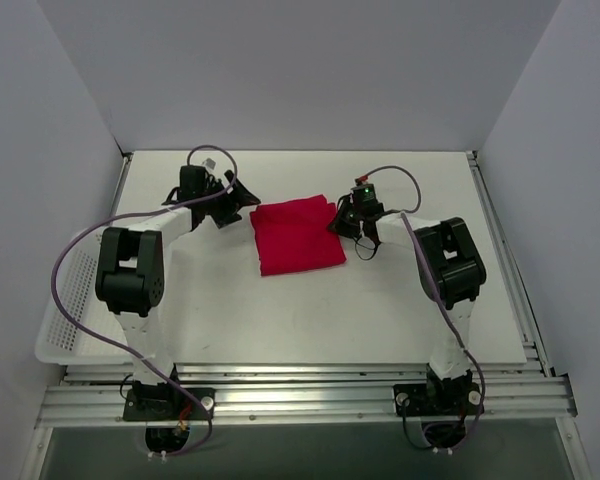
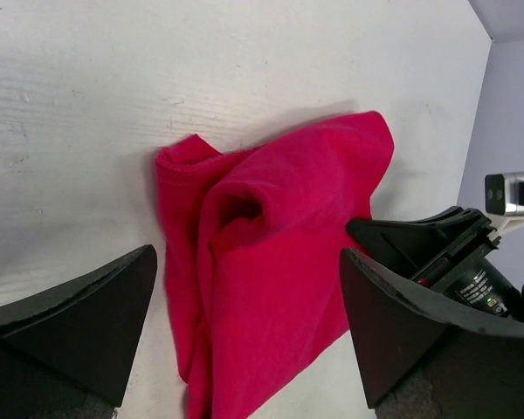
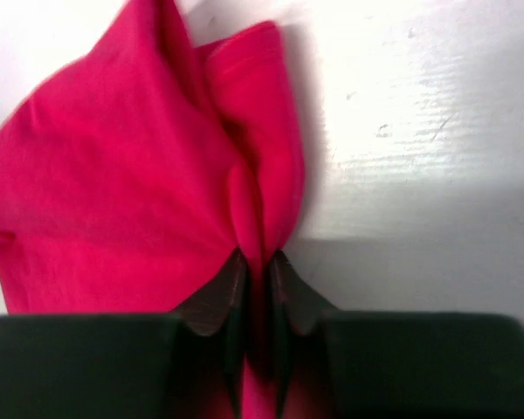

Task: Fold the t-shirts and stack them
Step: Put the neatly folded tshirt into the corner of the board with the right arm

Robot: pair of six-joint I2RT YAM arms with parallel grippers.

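A bright red t-shirt (image 1: pixel 296 236) lies folded into a rough square in the middle of the white table. My right gripper (image 1: pixel 338 222) is at the shirt's right edge, and in the right wrist view that gripper (image 3: pixel 258 262) is shut on a pinched ridge of the red t-shirt (image 3: pixel 131 192). My left gripper (image 1: pixel 248 198) hovers just off the shirt's upper left corner, open. In the left wrist view the t-shirt (image 2: pixel 271 288) lies between and beyond the wide-apart fingers (image 2: pixel 87 305), with nothing gripped.
A white plastic mesh basket (image 1: pixel 68 305) sits at the table's left edge, beside the left arm. The table (image 1: pixel 310 320) ends in a metal rail at the front. Grey walls stand on three sides. The right gripper's body (image 2: pixel 454 253) shows in the left wrist view.
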